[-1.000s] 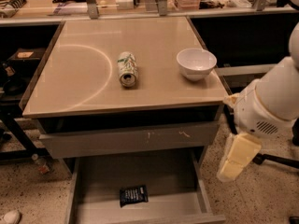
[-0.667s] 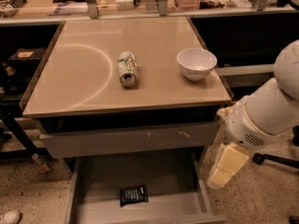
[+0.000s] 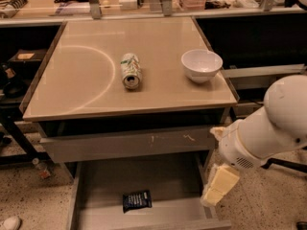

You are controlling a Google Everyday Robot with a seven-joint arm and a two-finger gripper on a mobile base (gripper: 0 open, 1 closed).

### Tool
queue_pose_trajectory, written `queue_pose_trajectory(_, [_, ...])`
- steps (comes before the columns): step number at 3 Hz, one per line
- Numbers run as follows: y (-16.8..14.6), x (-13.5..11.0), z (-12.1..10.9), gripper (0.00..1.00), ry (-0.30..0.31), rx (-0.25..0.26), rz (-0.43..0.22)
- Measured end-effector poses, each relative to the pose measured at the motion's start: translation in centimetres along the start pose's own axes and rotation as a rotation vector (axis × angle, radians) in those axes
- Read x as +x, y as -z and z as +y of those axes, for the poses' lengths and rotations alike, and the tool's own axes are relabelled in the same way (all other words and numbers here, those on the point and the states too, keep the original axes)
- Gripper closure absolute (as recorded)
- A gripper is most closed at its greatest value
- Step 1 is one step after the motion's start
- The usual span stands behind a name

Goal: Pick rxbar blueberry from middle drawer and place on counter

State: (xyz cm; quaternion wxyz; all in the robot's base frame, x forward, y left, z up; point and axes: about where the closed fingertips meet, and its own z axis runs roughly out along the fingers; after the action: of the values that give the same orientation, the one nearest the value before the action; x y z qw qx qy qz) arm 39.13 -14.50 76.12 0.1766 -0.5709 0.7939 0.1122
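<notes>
The rxbar blueberry [image 3: 137, 200], a small dark navy wrapper, lies flat on the floor of the open middle drawer [image 3: 163, 176], near its front middle. The glossy beige counter [image 3: 86, 85] sits above, with a faint white arc mark. My gripper [image 3: 218, 185], cream-coloured on a white arm, hangs over the drawer's right wall, pointing down, to the right of the bar and apart from it. It holds nothing.
A green-white drink can [image 3: 130, 70] lies on its side mid-counter. A white bowl [image 3: 202, 65] stands at the counter's right. A shut grey drawer front [image 3: 129, 145] with white scratches is above the open drawer. Cluttered benches stand behind; speckled floor around.
My arm and gripper have moved left and down, from beside the cabinet's right side to over the open drawer's right wall. The bar, can and bowl have not moved.
</notes>
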Motion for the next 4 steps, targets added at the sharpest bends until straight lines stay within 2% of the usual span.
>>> queue_pose_trajectory(2, [-7.9, 0.0, -1.0, 0.00, 0.024, -0.034, -0.116])
queue_pose_trajectory(3, [-7.9, 0.0, -1.0, 0.00, 0.026, -0.033, -0.116])
queue_pose_trajectory(4, [-10.7, 0.6, 0.0, 0.00, 0.011, -0.038, -0.167])
